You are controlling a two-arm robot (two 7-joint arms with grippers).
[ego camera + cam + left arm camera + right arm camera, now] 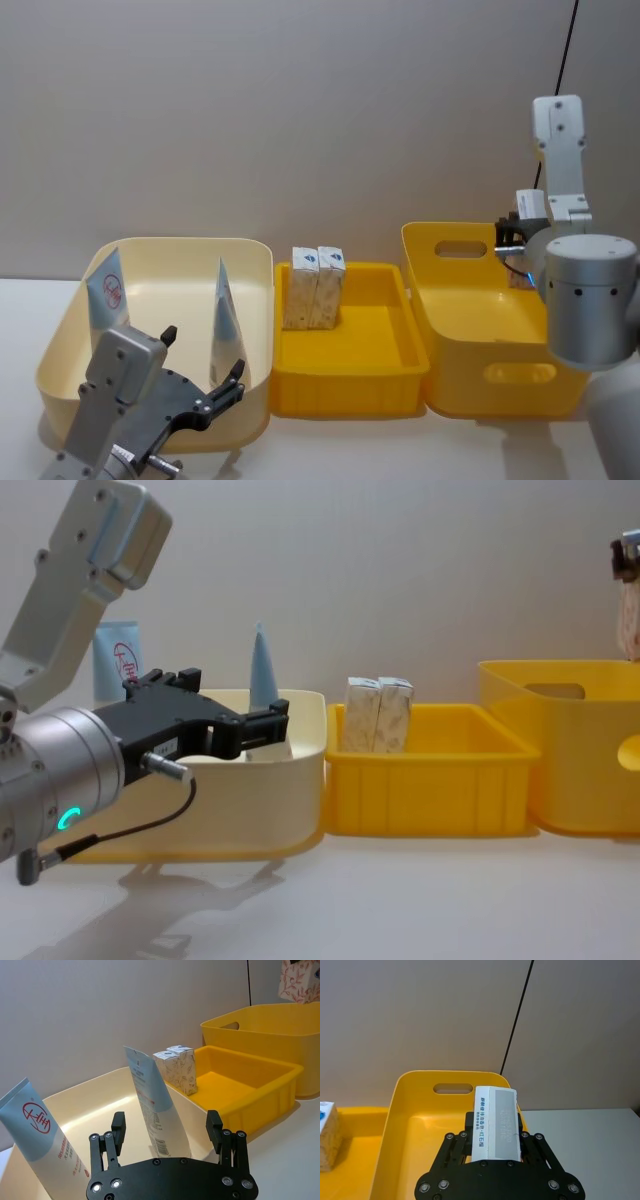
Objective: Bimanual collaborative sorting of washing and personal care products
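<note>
Right of the yellow tray (pixel 350 392), your right gripper (pixel 495 1124) is clamping a carton (pixel 495 1105) above the deep bin (pixel 470 300); left of it, your left gripper (pixel 166 1122) is gaping, seemingly short of the tubes (pixel 150 1102) in the cream bin (pixel 180 246)

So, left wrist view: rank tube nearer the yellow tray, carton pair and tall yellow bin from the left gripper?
1. Tube, in the cream bin, just ahead of the left gripper.
2. Carton pair, in the yellow tray.
3. Tall yellow bin, beyond.

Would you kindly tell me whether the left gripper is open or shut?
Open: the left gripper has its fingers wide apart, clamping nothing.
</note>
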